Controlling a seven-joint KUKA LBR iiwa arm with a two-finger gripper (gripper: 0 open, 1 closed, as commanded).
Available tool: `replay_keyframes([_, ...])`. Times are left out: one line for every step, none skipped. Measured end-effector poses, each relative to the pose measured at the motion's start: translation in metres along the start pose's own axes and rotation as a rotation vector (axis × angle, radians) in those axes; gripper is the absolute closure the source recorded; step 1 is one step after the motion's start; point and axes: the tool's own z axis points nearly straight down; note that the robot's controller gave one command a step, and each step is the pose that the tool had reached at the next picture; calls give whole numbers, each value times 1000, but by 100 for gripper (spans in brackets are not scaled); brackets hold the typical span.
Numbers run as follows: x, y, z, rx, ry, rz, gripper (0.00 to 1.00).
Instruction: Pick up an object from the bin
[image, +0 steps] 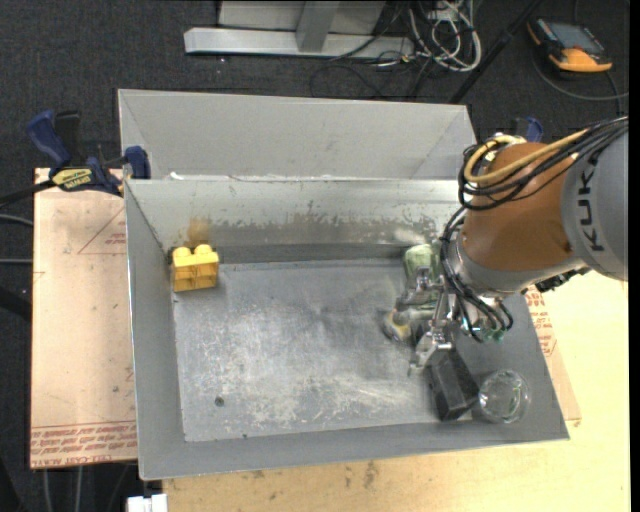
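My gripper is low over the right side of the bin floor, open, with its two metal fingers spread apart. A small pale yellowish thing lies on the floor just left of the gap between the fingers; whether they touch it I cannot tell. A pale green rounded thing rests against the back wall just behind the gripper. In front of the gripper, a black block-shaped thing lies near the front right corner. Right beside it is a clear glass-like cup.
A yellow toy block sits in the far left back corner. The arm with its orange cover and cables comes in over the bin's right wall and hides part of the floor there. Bare floor stretches from the middle of the bin to the left.
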Motion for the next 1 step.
replay_keyframes([-2, 0, -4, 1, -8, -1, 0])
